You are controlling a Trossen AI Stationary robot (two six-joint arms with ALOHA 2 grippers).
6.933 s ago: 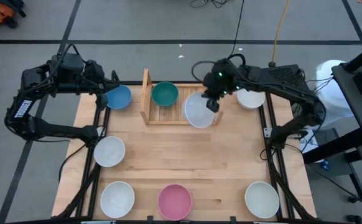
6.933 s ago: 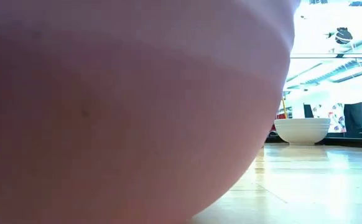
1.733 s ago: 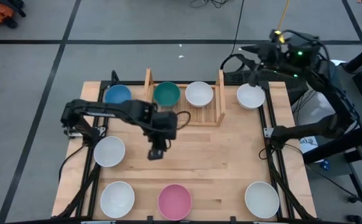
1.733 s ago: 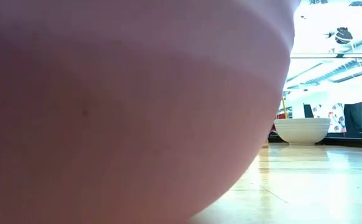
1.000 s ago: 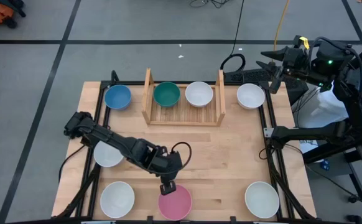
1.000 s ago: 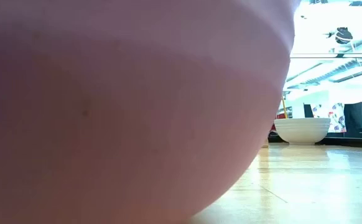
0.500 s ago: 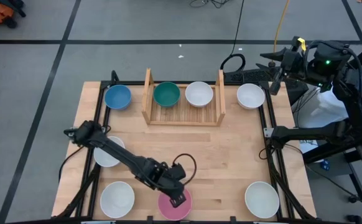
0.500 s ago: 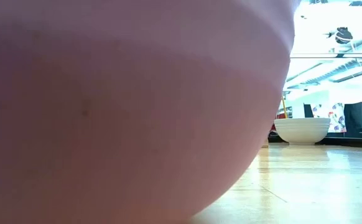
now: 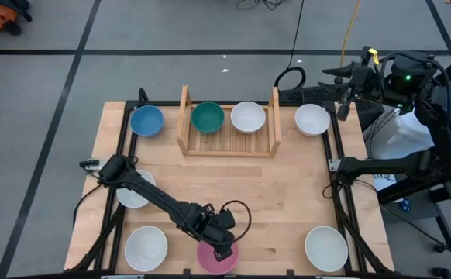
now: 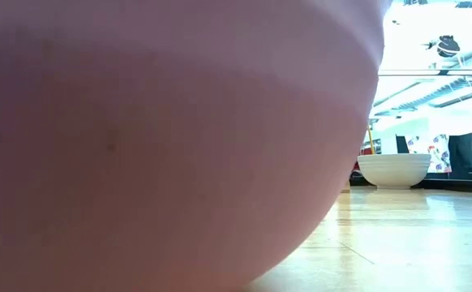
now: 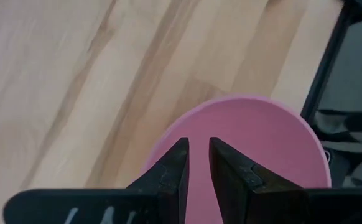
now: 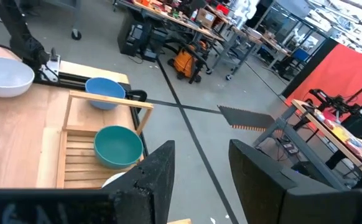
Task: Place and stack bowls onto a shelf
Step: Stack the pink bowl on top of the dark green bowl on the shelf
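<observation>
Left gripper (image 9: 223, 251) over the pink bowl (image 9: 217, 256), at the near bench (image 9: 287, 194) edge, well away from the shelf (image 9: 228, 122). Fingers (image 11: 227, 168) set narrow, a thin gap between them, tips just above the bowl's rim; contact cannot be told.

Right gripper (image 9: 342, 91) raised off the bench's far right corner, fingers apart, holding nothing.

Count in high view: eight bowls. Five white — one on the shelf (image 9: 248, 116), one just right of the shelf (image 9: 312, 119), three nearer the front. One blue bowl (image 9: 146, 120) left of the shelf. One teal bowl (image 9: 207, 117) on the shelf. One pink.
</observation>
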